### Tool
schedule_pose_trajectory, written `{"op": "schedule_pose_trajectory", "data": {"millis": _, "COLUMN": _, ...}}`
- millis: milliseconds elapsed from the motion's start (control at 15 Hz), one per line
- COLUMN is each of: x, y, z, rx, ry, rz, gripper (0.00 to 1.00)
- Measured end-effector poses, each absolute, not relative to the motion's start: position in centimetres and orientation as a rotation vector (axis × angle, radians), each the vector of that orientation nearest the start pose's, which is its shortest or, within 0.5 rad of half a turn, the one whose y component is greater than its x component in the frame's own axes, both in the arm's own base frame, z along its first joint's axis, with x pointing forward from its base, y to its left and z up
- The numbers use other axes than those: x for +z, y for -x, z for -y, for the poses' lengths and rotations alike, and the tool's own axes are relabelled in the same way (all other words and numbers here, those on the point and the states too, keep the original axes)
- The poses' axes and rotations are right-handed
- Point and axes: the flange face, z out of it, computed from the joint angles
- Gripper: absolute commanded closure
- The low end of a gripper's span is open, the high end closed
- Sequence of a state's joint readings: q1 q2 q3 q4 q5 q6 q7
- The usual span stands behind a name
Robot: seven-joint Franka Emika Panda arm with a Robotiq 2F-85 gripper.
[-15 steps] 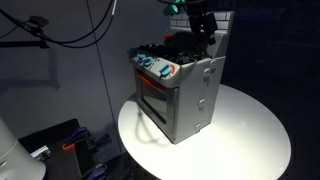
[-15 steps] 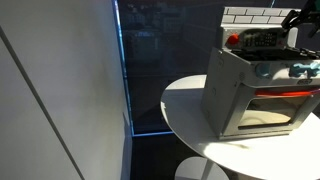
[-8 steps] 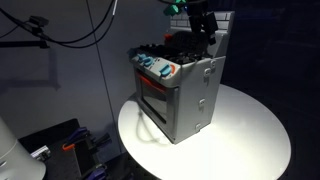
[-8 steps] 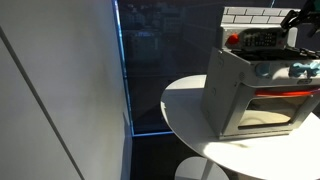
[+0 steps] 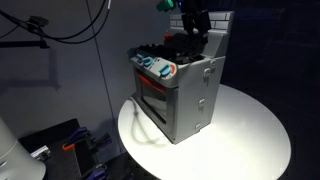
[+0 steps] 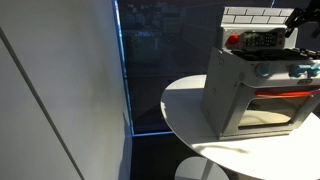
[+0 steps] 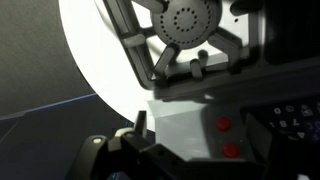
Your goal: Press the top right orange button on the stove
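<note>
The grey toy stove (image 5: 182,92) stands on a round white table (image 5: 250,135); it also shows in an exterior view (image 6: 262,90), with a brick back wall (image 6: 255,15). Coloured knobs (image 5: 155,66) line its front. My gripper (image 5: 195,24) hangs over the stove's back top, by the back wall, and shows at the frame edge in an exterior view (image 6: 300,18). In the wrist view a black burner (image 7: 185,25) and two orange-red buttons (image 7: 222,125) on the grey top lie just beyond my dark fingers (image 7: 140,125). The jaw gap is wide open.
A glass partition (image 6: 120,70) and pale wall stand beside the table. Cables (image 5: 70,35) hang at the left, and equipment (image 5: 70,150) sits below the table edge. The white tabletop (image 7: 95,50) shows past the stove.
The gripper has shifted slightly left above the stove's back. The stove has not moved.
</note>
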State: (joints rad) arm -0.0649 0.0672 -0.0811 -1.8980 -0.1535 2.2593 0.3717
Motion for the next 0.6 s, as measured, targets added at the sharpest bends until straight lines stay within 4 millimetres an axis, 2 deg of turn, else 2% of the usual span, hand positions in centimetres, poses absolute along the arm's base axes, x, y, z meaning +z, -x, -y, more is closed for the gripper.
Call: {"op": "schedule_pose_trajectory", "data": {"millis": 600, "x": 53.3, "y": -54.0, "z": 8.3, "rx": -0.199, "ry": 3.123, "rz": -0.44, "gripper": 0.0}}
